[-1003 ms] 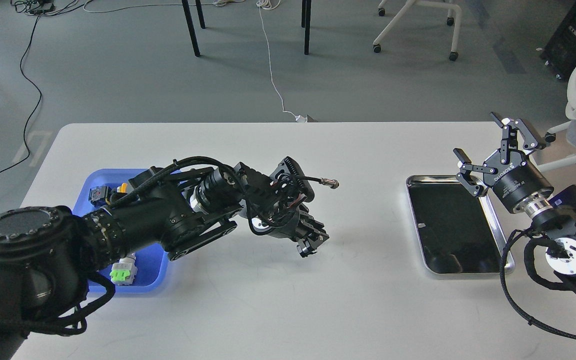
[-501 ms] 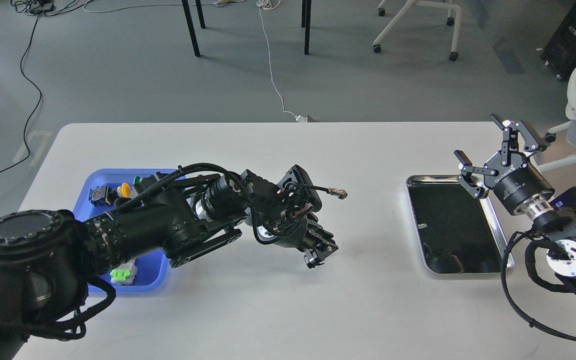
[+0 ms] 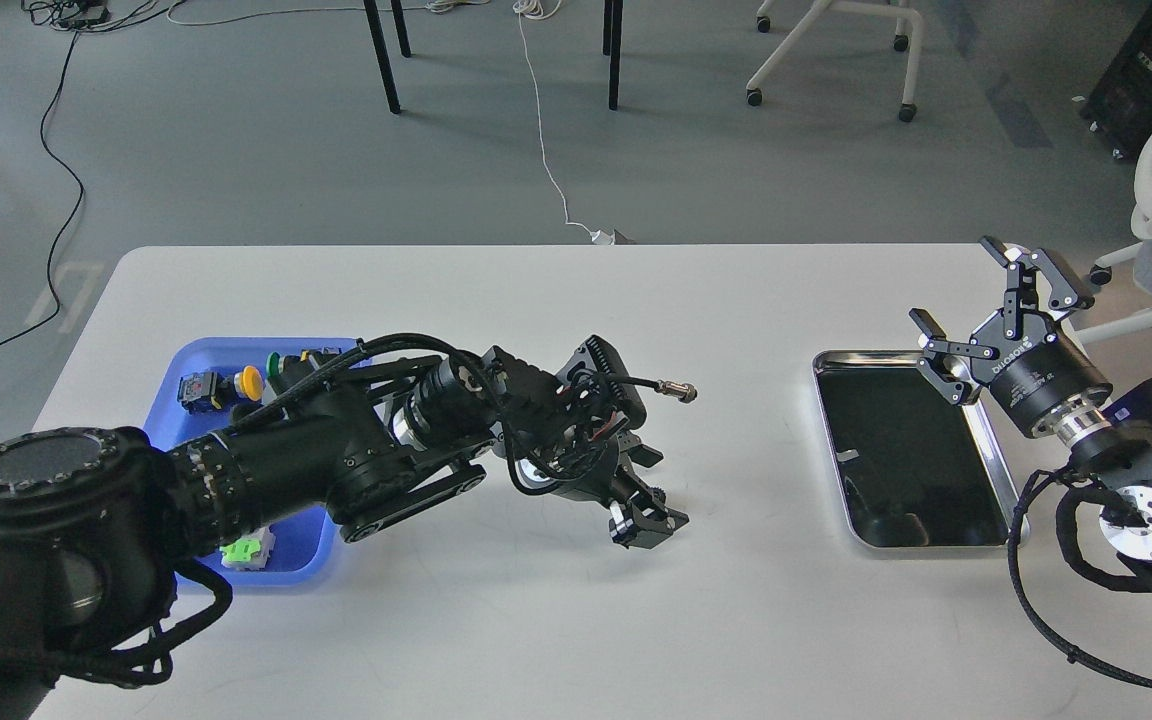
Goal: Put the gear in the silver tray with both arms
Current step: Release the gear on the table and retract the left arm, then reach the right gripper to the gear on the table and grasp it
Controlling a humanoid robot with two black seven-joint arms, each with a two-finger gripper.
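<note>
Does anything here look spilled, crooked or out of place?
Nothing stands out. The silver tray lies flat and bare, small parts sit inside the blue tray, and nothing is spilled on the table.

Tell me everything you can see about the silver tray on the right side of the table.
The silver tray is a shallow rectangle of shiny metal with rounded corners and a thin raised rim. Its bottom looks dark and mirror-like, with a few small pale reflections. It lies flat on the white table, long side running away from the robot, near the table's right edge. Nothing seems to lie inside it. The right gripper hangs over its far right corner with jaws spread; whether it touches the rim cannot be told.
</note>
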